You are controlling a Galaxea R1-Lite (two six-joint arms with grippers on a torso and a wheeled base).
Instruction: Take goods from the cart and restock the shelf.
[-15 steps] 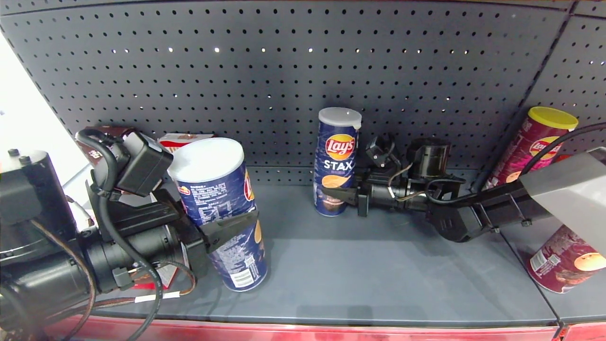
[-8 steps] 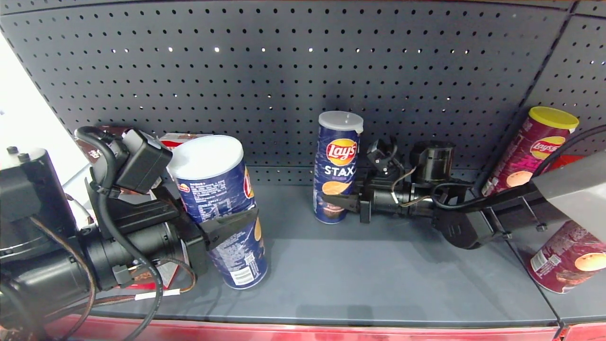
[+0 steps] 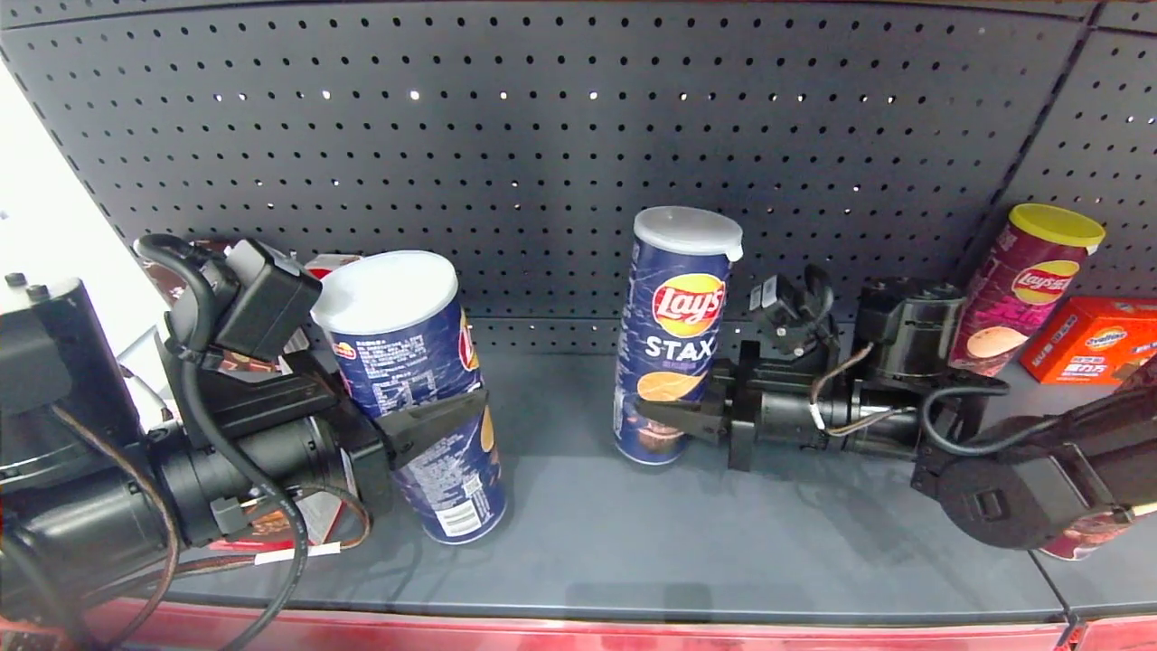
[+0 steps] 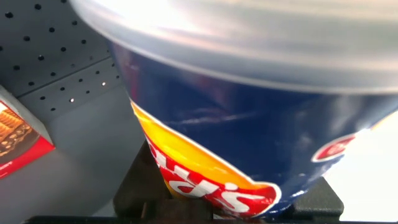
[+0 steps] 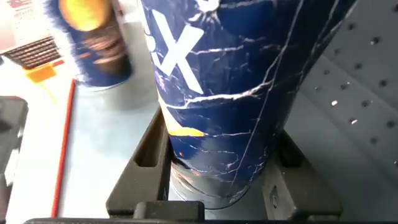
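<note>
Blue chip can (image 3: 673,334) mid-shelf is pinched by the right gripper (image 3: 667,414); the left gripper (image 3: 432,427) pinches a second can (image 3: 407,362) front-left, tilted. Each should stand flat before release.

Light: even and soft from above, shelf (image 3: 633,551) mid-grey.
Shadows: faint patches beside left can (image 3: 411,380) and right can (image 3: 673,334).
Glare: lid (image 4: 249,31) washed white (head view's left edge too).
Pegboard (image 3: 542,154): dark holes, a few backlit; rows bow outward near the corners.
</note>
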